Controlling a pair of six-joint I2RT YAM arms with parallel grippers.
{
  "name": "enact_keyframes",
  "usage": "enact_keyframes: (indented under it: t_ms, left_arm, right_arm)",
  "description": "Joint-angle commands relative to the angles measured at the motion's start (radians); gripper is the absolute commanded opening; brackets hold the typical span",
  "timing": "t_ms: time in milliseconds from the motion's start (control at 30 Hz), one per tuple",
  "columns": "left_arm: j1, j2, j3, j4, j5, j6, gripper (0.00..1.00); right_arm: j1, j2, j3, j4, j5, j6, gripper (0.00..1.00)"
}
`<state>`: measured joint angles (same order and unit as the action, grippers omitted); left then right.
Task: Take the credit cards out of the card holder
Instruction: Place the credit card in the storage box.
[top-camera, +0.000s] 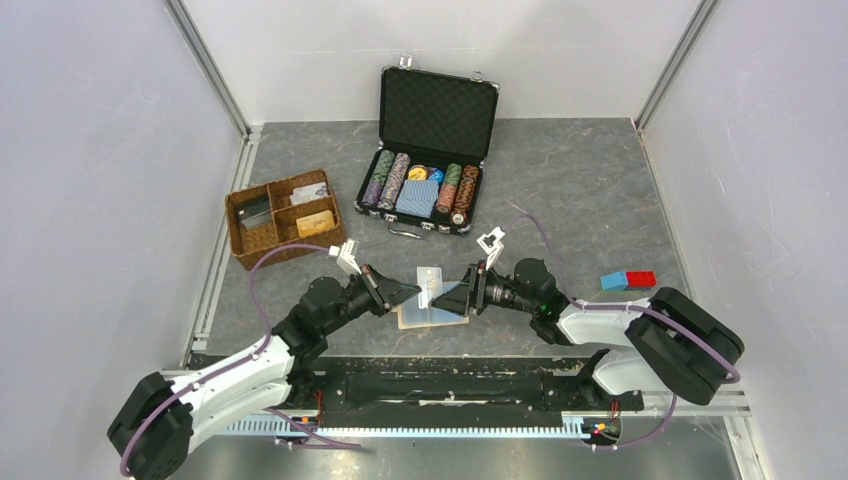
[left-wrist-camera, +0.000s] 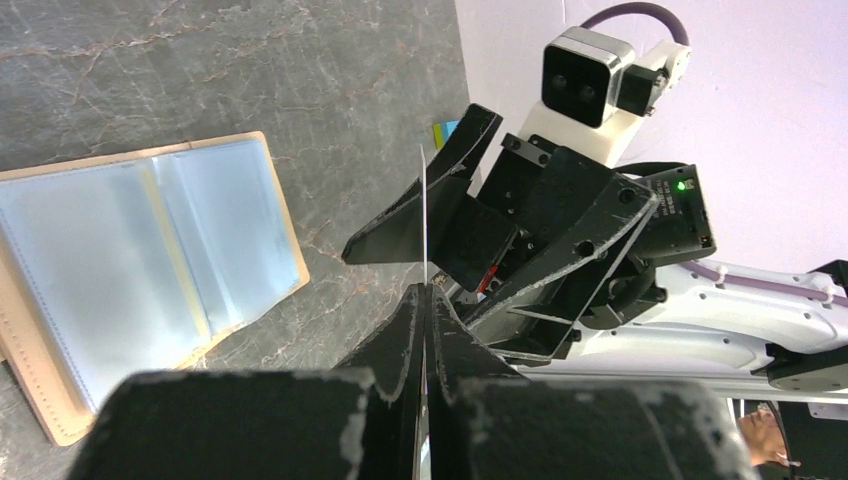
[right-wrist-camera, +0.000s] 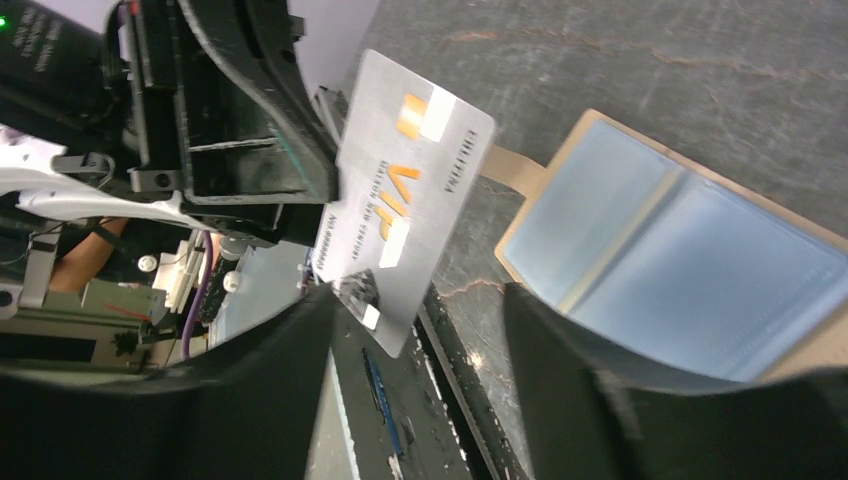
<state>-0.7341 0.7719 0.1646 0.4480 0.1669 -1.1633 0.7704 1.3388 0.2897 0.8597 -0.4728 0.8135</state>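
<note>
— Though the overhead view gives you only a pale sliver of credit card (top-camera: 431, 279) at the centre of the frame, your right wrist camera shows its whole silver face. It reads "VIP" in orange letters; the smaller print is too blurred to read.

— Who has it?

— Your left gripper (left-wrist-camera: 424, 296), clamped on one edge, jaws closed flat against the plastic. That wrist's camera shows you the card edge-on, a thin upright line. Your right gripper (right-wrist-camera: 420, 300) is spread wide, one finger to each side of the card. Whether either finger touches it, I can't tell.

— And the card holder?

— The card holder (top-camera: 424, 316) lies open on the desk (top-camera: 580, 180), just below centre in the overhead view, under both grippers, blue-grey pockets facing up. The right wrist view also shows a tan strap tab (right-wrist-camera: 512, 165) at its edge.

— Anything else?

— The overhead view has the rest. There's an open black case (top-camera: 438, 110) with poker chips (top-camera: 385, 180) at upper centre, a wicker tray (top-camera: 236, 228) to its left, and blue and red blocks (top-camera: 628, 280) at right.
</note>
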Motion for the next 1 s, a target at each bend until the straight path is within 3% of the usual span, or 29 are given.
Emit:
enact_keyframes:
  t_ms: [0, 167, 233, 300, 367, 467, 667, 967]
  left_arm:
    - [0.004, 0.025, 0.003, 0.085, 0.035, -0.034, 0.02]
    - [0.004, 0.082, 0.01, 0.126, 0.077, -0.037, 0.02]
    - [0.004, 0.079, 0.023, 0.092, 0.107, -0.013, 0.15]
    - [0.005, 0.057, 0.073, -0.042, 0.127, 0.057, 0.36]
    - [0.004, 0.024, 0.117, -0.169, 0.147, 0.134, 0.5]
    - [0.005, -0.036, 0.184, -0.347, 0.163, 0.232, 0.6]
    - [0.004, 0.0, 0.334, -0.638, 0.272, 0.422, 0.62]
    - [0.004, 0.172, 0.484, -0.766, 0.473, 0.593, 0.49]
  right_arm:
    - [0.004, 0.037, 0.012, 0.218, -0.078, 0.079, 0.51]
    - [0.004, 0.062, 0.007, 0.293, -0.153, 0.084, 0.09]
    - [-0.005, 0.056, 0.0, 0.279, -0.2, 0.056, 0.01]
    - [-0.018, 0.044, -0.012, 0.241, -0.257, 0.019, 0.0]
    - [-0.027, 0.018, -0.022, 0.163, -0.306, -0.03, 0.0]
    - [-0.027, -0.03, -0.019, -0.021, -0.346, -0.172, 0.0]
    - [-0.017, -0.045, -0.029, -0.133, -0.452, -0.283, 0.0]
    - [0.061, -0.045, -0.013, -0.176, -0.489, -0.344, 0.0]
